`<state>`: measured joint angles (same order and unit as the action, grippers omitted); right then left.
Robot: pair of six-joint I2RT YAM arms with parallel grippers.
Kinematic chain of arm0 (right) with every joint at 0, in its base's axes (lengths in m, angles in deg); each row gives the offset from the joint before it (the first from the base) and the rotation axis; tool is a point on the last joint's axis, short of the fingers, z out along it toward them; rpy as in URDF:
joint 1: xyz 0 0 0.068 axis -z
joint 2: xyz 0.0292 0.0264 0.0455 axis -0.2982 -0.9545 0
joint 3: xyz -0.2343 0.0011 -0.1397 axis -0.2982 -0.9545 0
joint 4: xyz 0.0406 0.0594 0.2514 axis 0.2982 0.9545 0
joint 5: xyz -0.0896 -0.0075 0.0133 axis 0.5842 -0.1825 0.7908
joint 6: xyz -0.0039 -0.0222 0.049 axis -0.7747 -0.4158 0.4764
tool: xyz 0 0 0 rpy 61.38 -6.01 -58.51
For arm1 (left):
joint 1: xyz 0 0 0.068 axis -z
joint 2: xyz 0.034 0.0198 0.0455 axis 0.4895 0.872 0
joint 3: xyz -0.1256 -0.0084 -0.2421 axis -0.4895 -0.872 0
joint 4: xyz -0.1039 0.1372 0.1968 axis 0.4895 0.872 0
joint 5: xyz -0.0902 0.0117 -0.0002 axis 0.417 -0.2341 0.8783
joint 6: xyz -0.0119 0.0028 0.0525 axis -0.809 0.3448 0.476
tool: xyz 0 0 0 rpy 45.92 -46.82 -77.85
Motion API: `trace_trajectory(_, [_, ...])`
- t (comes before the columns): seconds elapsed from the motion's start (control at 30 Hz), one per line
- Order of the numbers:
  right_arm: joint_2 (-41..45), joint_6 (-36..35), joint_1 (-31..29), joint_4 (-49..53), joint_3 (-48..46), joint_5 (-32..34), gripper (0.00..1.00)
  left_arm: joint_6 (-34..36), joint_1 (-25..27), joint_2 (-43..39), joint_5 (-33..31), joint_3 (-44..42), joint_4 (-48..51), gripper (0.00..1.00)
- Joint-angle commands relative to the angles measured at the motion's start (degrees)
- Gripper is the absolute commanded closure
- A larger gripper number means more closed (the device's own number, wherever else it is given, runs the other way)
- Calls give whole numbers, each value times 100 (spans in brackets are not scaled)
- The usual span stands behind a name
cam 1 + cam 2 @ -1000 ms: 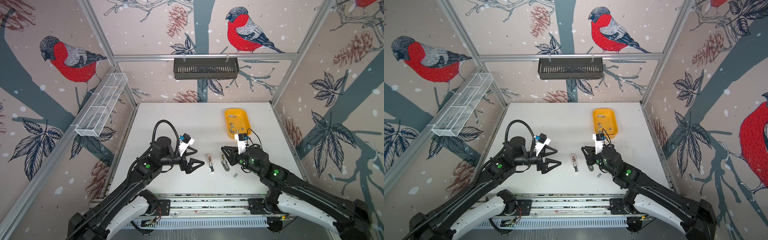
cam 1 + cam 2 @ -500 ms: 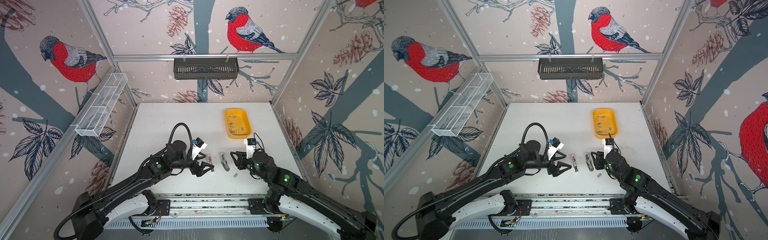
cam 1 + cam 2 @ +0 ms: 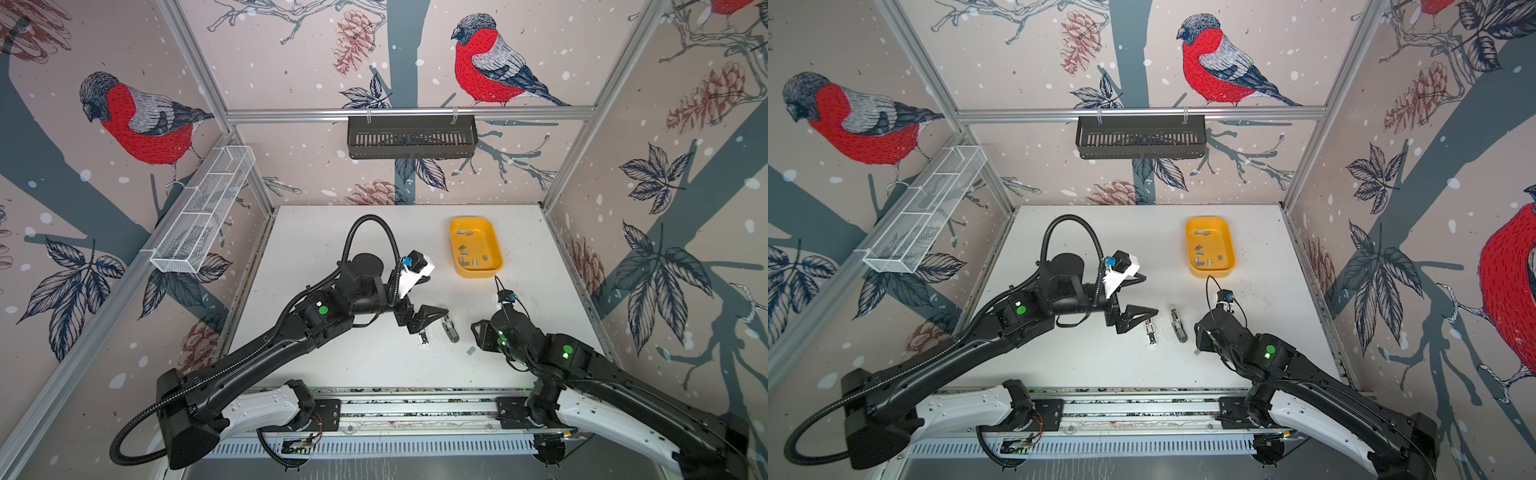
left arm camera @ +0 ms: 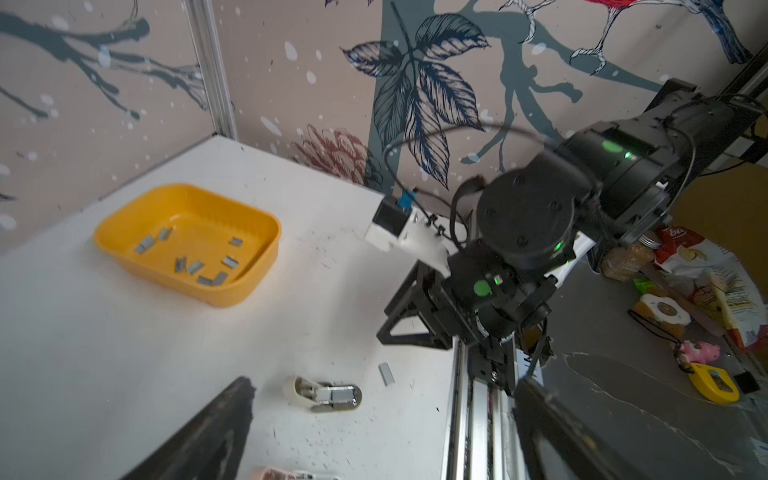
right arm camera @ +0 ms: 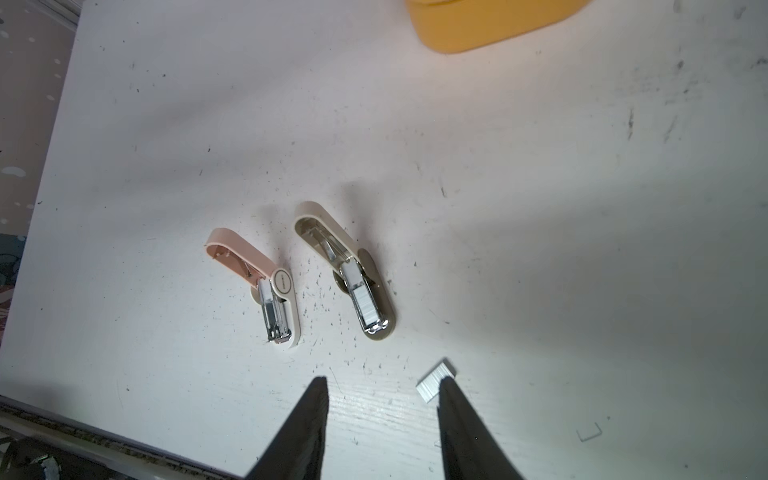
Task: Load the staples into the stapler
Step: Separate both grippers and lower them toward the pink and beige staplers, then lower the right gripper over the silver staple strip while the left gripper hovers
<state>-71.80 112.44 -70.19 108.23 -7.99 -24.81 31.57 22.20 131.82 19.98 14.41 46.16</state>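
Short grey staples [image 4: 195,266] lie in the yellow tray [image 4: 249,293]. One strip [image 5: 432,380] lies just beside the right gripper [image 5: 383,384], whose fingers are spread. The left gripper [image 3: 434,322] is spread wide too.

Both my top views look steeply down from high over the whole white table [image 3: 332,257]. My left wrist camera faces across toward the yellow tray [image 4: 216,296]; my right wrist camera sits close above the beige stapler [image 5: 345,274], which both wrist views share.

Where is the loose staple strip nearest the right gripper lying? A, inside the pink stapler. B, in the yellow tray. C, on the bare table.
C: the staple strip lies on the white table, right at one fingertip of the open right gripper.
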Motion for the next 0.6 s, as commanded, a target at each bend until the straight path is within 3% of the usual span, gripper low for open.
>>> trace_trajectory(0.0, [8, 388, -72, 143, -100, -14, 55, 948, -27, 401, 275, 591, 257, 3])
trace_trajectory(0.2, [185, 636, -187, 215, -251, 2, 54, 2017, -53, 1046, 863, 1423, 910, 3])
trace_trajectory(0.43, [258, 832, -204, 223, -401, -38, 52, 2395, -161, 1482, 683, 1610, 971, 3])
trace_trajectory(0.57, [119, 907, -208, 325, -367, 6, 49, 2318, -351, 1569, 899, 1275, 680, 3])
